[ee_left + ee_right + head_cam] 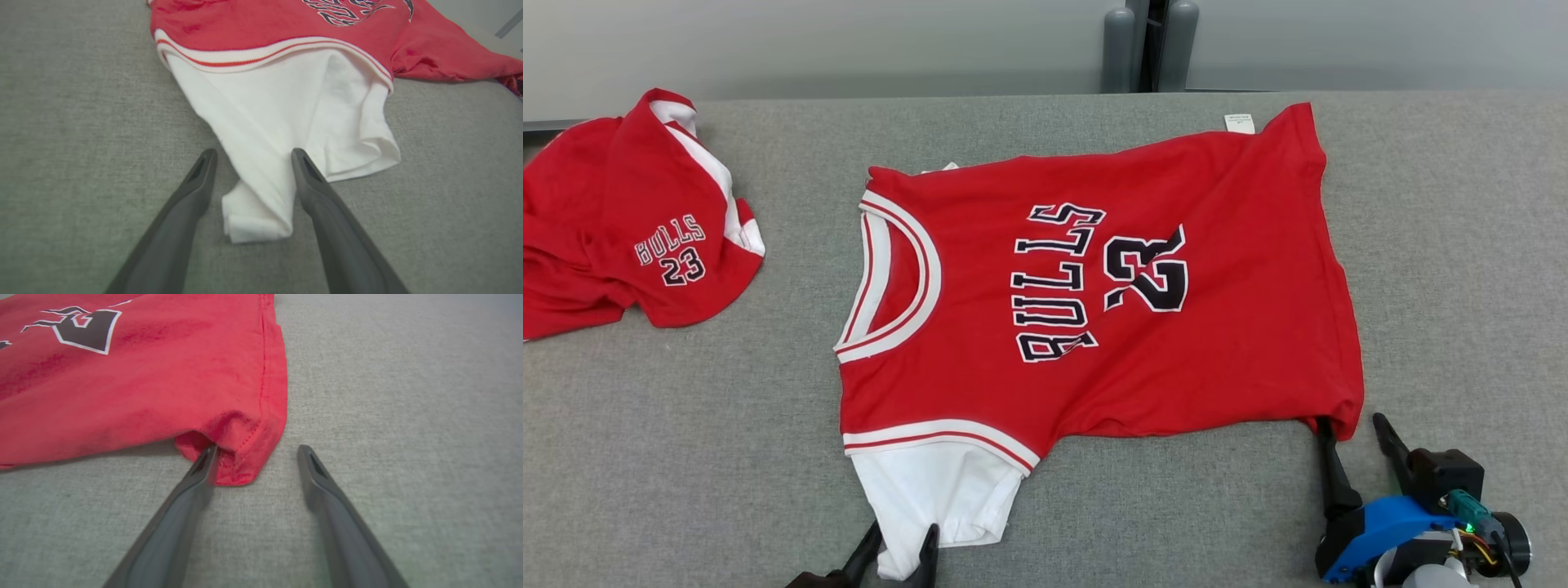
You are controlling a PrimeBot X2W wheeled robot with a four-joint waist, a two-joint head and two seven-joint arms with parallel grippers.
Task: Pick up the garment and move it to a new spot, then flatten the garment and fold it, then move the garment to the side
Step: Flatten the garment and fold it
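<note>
Left gripper (903, 535) released, astride white sleeve (286, 122); right gripper (1352, 425) released at hem corner (241, 469); shirt (1094, 286) looks flat on tabletop (686, 449); folding, moving aside remain.

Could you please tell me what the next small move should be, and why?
Probably close both grippers: the open left gripper straddles the white sleeve, and the open right gripper has the red hem corner between its jaws, so each could pinch cloth.

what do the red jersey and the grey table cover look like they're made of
The red jersey looks like a soft matte knit, maybe cotton: it creases gently and shows a stitched hem. Its white sleeve seems the same cloth. The table cover looks like grey felt or woven fabric, matte and finely flecked.
</note>
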